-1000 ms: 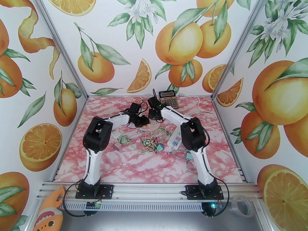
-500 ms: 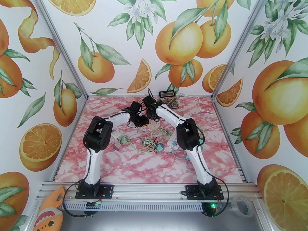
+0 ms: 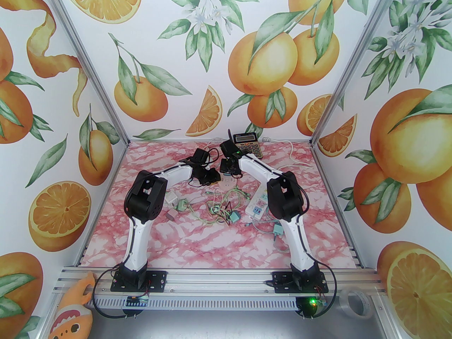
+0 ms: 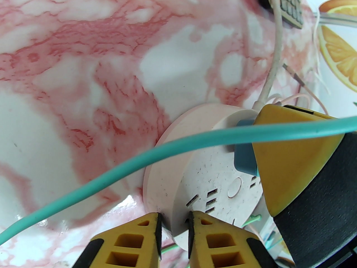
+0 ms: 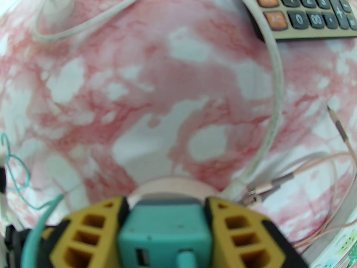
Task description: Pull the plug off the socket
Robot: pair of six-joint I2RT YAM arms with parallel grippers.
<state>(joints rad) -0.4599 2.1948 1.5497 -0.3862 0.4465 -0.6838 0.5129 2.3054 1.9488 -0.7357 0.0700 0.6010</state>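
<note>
Right wrist view: the right gripper is clamped on the teal plug, seated in the round socket on the table. The plug axis stands square to the socket face, cable end outward. The left gripper pinches the socket rim.

1. Top external: fixed high behind my bases, looking down and forward across the whole marble table; far off.
2. Left wrist: very close, low, looking obliquely across the round socket.
3. Right wrist: close, facing forward over the teal plug.
4. All three share the round socket and the calculator.
</note>
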